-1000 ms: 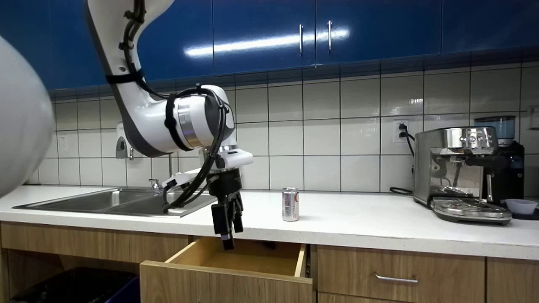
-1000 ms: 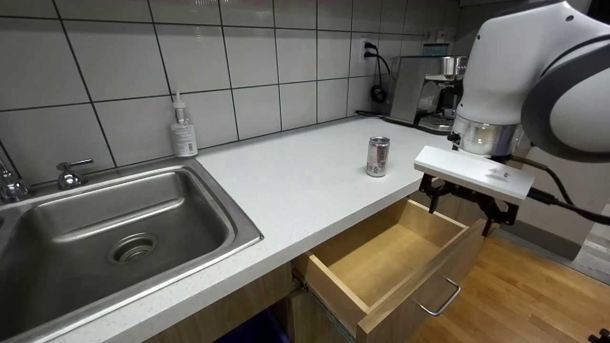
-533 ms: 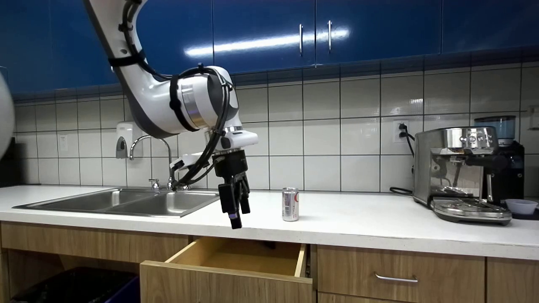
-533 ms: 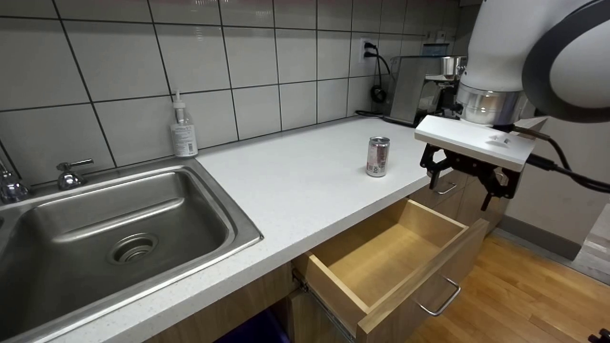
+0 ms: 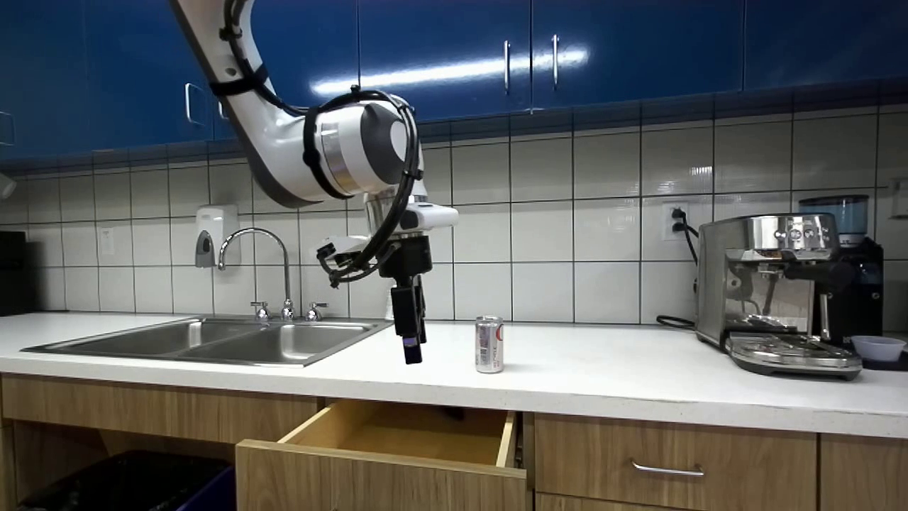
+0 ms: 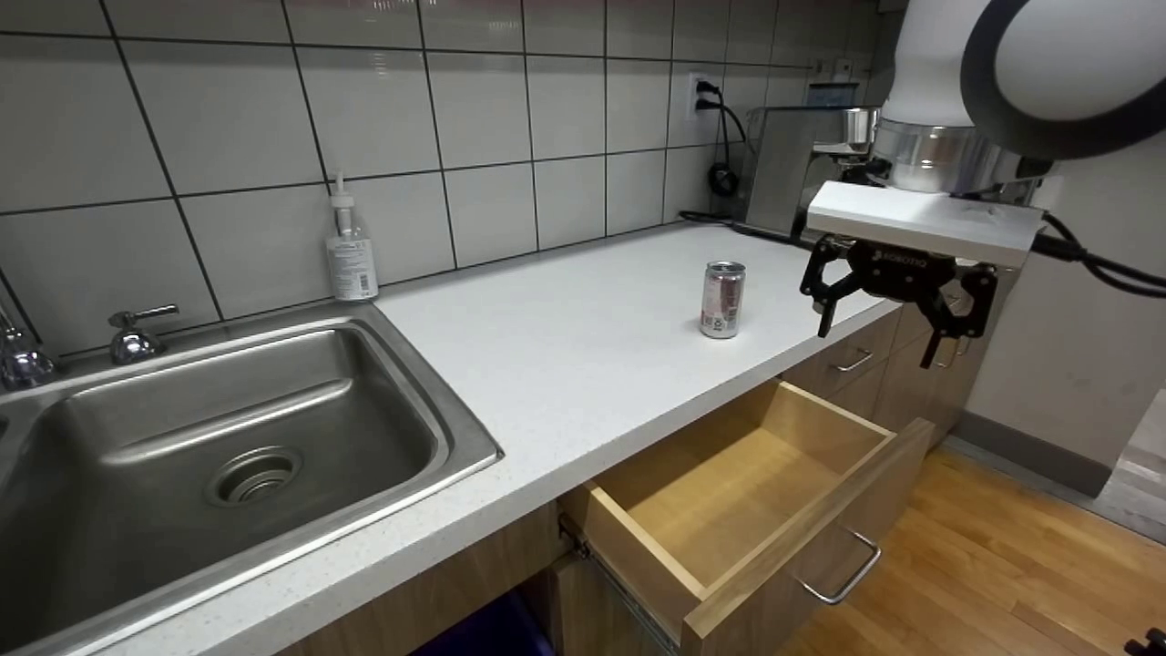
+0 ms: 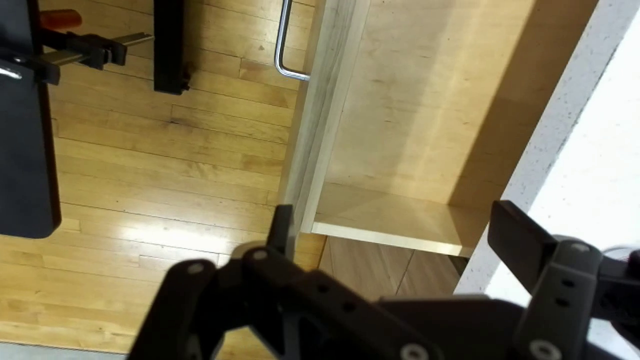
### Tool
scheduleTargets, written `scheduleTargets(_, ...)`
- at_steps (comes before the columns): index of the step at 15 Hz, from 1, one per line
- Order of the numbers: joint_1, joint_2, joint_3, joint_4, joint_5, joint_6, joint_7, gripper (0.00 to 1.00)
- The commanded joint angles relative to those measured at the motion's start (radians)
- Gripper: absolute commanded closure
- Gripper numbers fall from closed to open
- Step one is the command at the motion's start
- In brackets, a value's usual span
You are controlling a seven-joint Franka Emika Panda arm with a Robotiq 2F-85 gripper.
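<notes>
My gripper is open and empty, pointing down. It hangs above the open drawer's end and the counter's front edge; in an exterior view its two fingers are spread wide. In the wrist view the fingers are apart, one over the drawer front's side, one over the counter edge. The wooden drawer is pulled out, and its bare floor shows. A silver can stands upright on the white counter, apart from the gripper; it also shows in an exterior view.
A steel sink is set in the counter, with a soap bottle behind it. A coffee machine and a small white bowl stand farther along. Blue cabinets hang above. A dark bin sits below the counter.
My open gripper has risen from low over the drawer to above counter height. In an exterior view it has also shifted right, closer to the can. The can and drawer have not moved.
</notes>
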State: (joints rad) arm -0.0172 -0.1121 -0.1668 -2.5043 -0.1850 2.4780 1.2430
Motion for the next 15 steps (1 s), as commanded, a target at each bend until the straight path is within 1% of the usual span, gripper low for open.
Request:
scheduleTargets(1, -0.046, 0.001, 0.043, 0.009, 0.018, -0.012, -0.031, 0.00)
scheduleTargets(12, -0.049, 0.002, 0.045, 0.016, 0.020, -0.020, -0.050, 0.00)
scheduleTargets(15, -0.064, 0.005, 0.043, 0.039, 0.011, -0.016, -0.065, 0.00)
